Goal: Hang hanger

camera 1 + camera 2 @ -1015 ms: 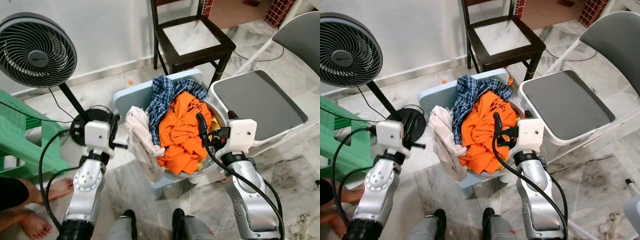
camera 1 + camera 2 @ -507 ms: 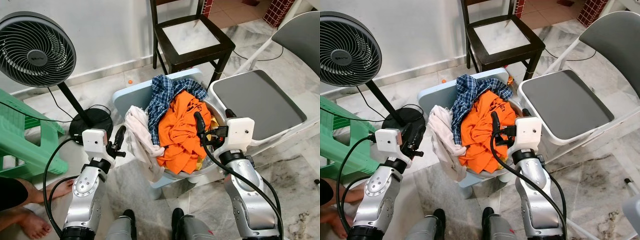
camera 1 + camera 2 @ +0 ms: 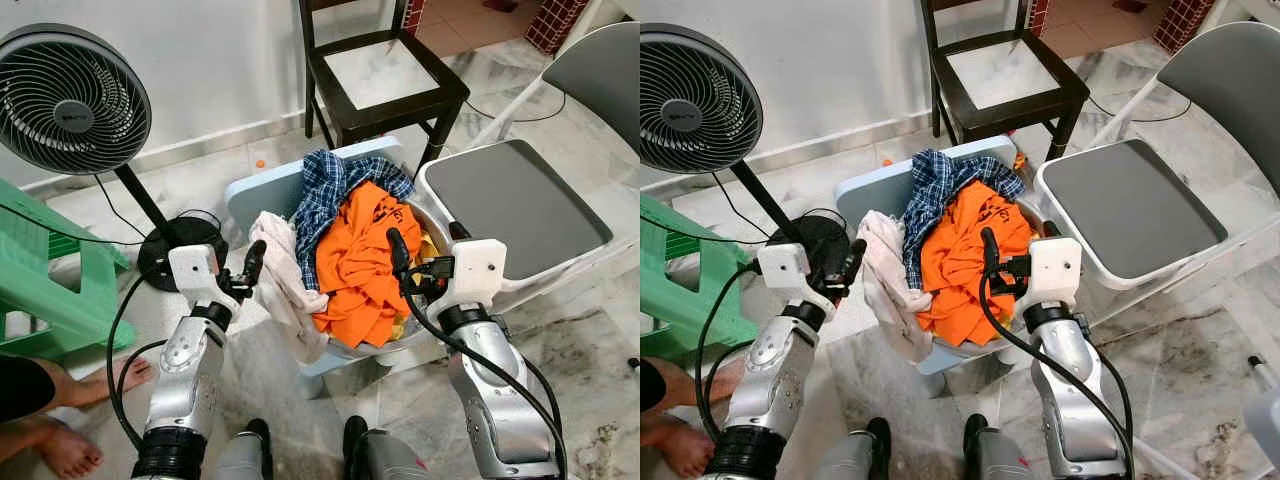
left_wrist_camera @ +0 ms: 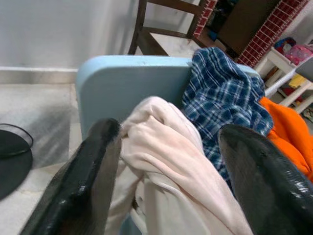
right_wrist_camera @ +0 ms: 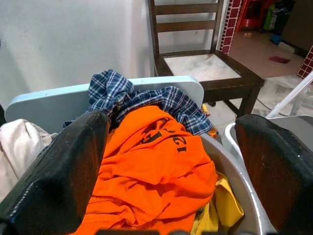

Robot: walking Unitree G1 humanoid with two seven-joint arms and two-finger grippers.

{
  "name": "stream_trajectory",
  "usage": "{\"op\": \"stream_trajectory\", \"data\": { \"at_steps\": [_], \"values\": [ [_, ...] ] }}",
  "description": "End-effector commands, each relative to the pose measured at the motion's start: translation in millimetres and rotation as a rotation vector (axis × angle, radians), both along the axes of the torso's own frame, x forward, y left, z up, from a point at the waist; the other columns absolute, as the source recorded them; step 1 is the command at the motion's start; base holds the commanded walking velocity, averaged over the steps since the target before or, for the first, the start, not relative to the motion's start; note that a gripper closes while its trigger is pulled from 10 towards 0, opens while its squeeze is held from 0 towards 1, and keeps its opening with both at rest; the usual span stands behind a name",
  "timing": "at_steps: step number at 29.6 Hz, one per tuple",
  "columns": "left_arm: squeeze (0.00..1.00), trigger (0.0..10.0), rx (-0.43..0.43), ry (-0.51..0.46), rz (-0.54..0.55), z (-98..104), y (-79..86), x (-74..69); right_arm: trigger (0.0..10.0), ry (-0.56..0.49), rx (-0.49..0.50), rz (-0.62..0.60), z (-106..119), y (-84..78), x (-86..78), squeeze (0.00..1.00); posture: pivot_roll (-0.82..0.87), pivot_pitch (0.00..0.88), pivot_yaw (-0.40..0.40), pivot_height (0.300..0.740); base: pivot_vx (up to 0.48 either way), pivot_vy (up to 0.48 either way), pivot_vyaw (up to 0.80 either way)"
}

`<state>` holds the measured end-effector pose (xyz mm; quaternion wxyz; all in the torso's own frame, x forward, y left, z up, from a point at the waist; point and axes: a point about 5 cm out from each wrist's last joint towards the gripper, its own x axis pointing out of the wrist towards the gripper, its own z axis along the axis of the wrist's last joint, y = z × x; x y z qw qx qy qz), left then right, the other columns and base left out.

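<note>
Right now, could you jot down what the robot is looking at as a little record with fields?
Setting: marble floor by a white wall
Centre: basin heaped with laundry
Clothes: orange shirt, blue plaid shirt, cream garment draped over the edge
Left gripper: open, beside the cream garment
Right gripper: open, over the orange shirt
Nearby: standing fan, dark wooden chair, grey folding chair, green stool
Person: bare feet
</note>
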<state>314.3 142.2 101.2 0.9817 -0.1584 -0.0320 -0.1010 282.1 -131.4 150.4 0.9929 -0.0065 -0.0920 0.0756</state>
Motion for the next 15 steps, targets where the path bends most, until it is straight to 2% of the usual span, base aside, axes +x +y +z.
{"op": "stream_trajectory", "data": {
  "at_steps": [1,15],
  "values": [
    [1.0,10.0,-0.001,0.044,-0.007,-12,0.2,-4.0,10.0,-0.004,-0.002,-0.005,0,-0.4,-3.4,0.0,0.1,0.317,-0.011,0.74,0.0,0.0,0.0],
    [1.0,10.0,-0.017,0.079,-0.017,-13,1.6,13.9,10.0,-0.013,-0.002,-0.023,4,-2.2,-5.0,0.0,0.08,0.324,-0.004,0.74,0.0,0.0,0.0]
  ]
}}
